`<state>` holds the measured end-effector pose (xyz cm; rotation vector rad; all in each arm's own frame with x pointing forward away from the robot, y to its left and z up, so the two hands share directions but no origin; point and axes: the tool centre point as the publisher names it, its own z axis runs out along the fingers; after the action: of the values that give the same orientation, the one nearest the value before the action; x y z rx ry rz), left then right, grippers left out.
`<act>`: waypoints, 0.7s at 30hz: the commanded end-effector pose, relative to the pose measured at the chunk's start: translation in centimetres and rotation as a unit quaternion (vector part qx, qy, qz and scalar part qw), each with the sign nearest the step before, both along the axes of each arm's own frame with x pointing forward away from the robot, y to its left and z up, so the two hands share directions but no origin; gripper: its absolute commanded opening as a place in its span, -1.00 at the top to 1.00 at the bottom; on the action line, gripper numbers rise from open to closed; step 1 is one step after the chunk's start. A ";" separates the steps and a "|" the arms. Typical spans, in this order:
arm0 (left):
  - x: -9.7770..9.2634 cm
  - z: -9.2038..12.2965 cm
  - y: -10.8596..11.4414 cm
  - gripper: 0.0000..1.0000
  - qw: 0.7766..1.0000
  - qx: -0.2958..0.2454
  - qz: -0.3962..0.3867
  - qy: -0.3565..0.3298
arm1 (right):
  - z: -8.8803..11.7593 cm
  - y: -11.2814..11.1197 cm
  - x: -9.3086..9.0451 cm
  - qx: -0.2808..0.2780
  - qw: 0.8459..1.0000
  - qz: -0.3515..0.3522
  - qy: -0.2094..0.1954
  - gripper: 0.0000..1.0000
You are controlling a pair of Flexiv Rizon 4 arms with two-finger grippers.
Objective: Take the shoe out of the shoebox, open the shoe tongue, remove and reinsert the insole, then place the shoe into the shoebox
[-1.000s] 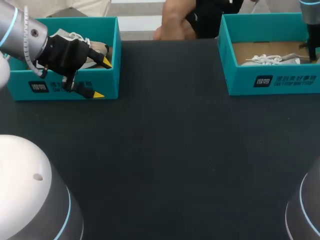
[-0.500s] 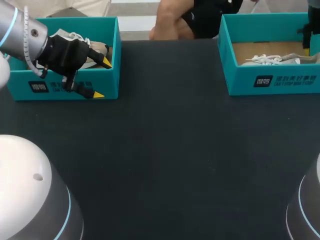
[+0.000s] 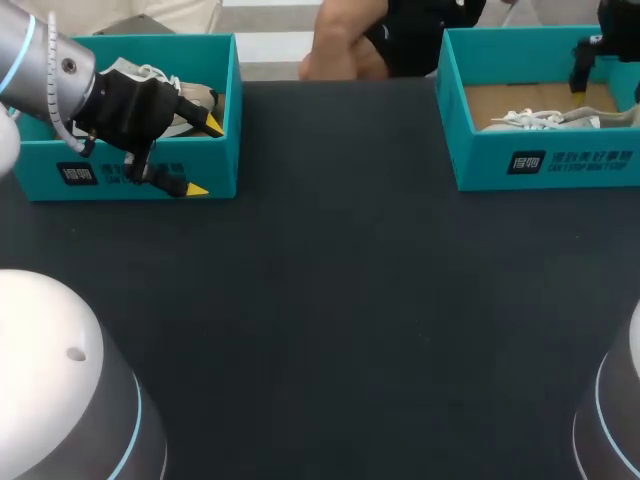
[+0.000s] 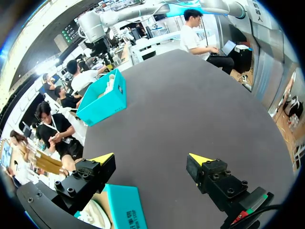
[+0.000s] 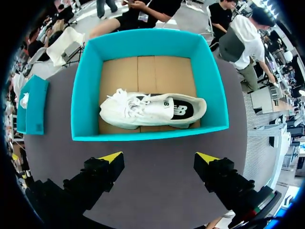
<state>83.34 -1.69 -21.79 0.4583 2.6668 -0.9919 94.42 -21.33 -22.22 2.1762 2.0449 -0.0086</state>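
**Operator:** What is changing on my right?

**Spotter:** Your right fingers [image 5: 102, 174] are standing wide apart and gripping nothing. Your right gripper [image 5: 159, 157] is drifting leftward above the right shoebox [image 5: 147, 135]; a second ago it was sitting at the box's right end. The white shoe [image 5: 147, 110] is lying on the box floor ahead of those fingers, and nothing is touching it.

**Operator:** And my left?

**Spotter:** Nothing is moving there. Your left gripper [image 4: 151, 159] is staying spread and empty, straddling the near wall of the left shoebox [image 3: 225, 100]. One finger is hanging over the second shoe [image 3: 150, 75] inside, the other over the worktop [image 3: 330, 300].

**Operator:** So where is that leaving me?

**Spotter:** As I judge it, you have just finished the last step. The shoe is back in its box, and you are rising away from it after letting go.
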 end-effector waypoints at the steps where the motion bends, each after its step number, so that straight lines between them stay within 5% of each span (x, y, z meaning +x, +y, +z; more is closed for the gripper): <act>1: -0.1 0.0 0.0 -1.00 1.000 0.001 0.000 -0.001 | 0.6 1.1 -2.7 -0.016 0.996 0.005 -0.086 -1.00; 10: 0.0 0.6 0.3 -1.00 0.999 0.026 -0.014 -0.014 | 0.6 1.1 -2.7 -0.016 0.996 0.005 -0.086 -1.00; 21: 3.5 2.5 5.4 -1.00 0.990 0.116 -0.039 -0.065 | 0.6 1.1 -2.7 -0.016 0.996 0.005 -0.086 -1.00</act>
<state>86.16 2.82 -19.97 0.6420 2.6523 -0.6643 92.02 -20.19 -21.49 2.0738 1.9541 0.1301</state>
